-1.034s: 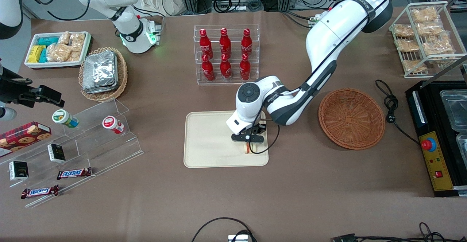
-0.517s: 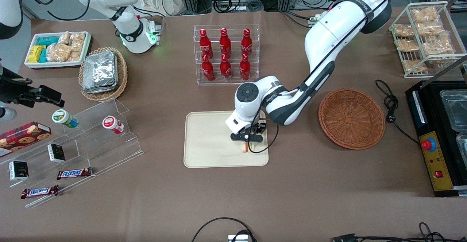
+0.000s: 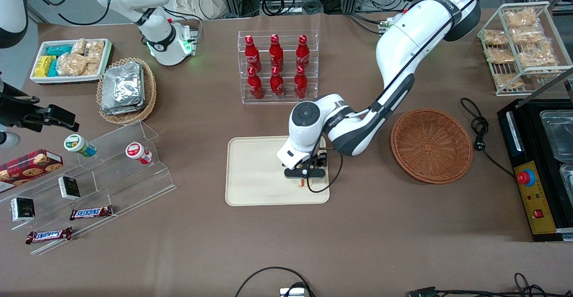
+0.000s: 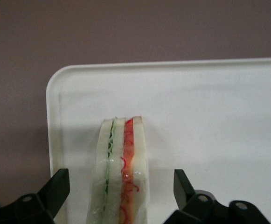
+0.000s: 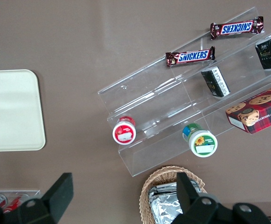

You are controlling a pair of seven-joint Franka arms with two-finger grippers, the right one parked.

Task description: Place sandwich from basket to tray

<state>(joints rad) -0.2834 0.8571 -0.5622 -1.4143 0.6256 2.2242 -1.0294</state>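
Brown table [image 3: 385,225], cream tray [image 3: 255,171], reddish basket [image 3: 431,146] beside it, pincer [image 3: 305,181] above tray

"SNICKERS" on two chocolate bars [image 5: 190,57]

The tray [image 5: 14,112] lies beside a clear stepped rack [image 5: 172,98] bearing two Snickers bars [image 5: 190,56].

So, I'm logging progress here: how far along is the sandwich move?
Nearly done. The basket is empty and the sandwich stands on edge on the tray. The gripper is directly above it, fingers open on either side. Left: pulling the arm clear.
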